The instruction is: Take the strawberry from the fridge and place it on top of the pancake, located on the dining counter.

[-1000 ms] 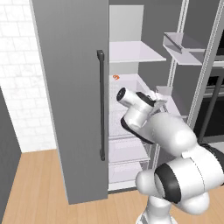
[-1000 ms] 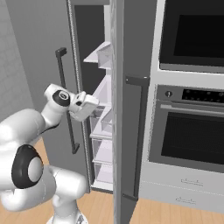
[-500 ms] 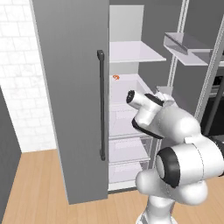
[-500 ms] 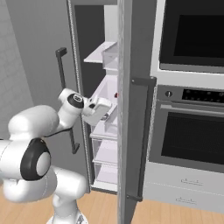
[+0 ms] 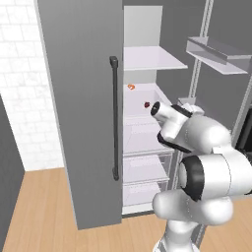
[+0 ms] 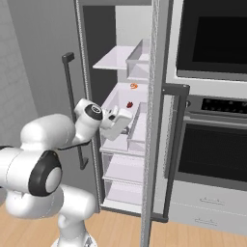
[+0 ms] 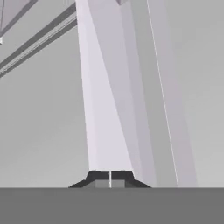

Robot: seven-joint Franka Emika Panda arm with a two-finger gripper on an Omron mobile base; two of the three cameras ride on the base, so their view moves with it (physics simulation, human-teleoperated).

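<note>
The fridge (image 5: 83,98) stands with its right door open and its left door shut. On a white middle shelf lies the strawberry (image 5: 146,104), a tiny red berry (image 6: 129,104). My gripper (image 7: 110,179) is shut with nothing between its fingertips and faces pale door panels. The white hand (image 6: 119,121) hangs in front of that shelf, lower than the strawberry and apart from it, close to the right door's inner bins. The pancake and the dining counter are out of view.
A small orange food piece (image 5: 131,87) lies farther back on the same shelf. The left door with its dark bar handle (image 5: 114,118) stands to my left. The right door's edge (image 6: 153,120) and its bins (image 5: 216,51) crowd the right. A black wall oven (image 6: 212,144) sits beyond.
The arm has folded in and swung the hand to the right, deeper into the fridge opening toward the right door's bins. The gripper stayed shut. The strawberry has not moved.
</note>
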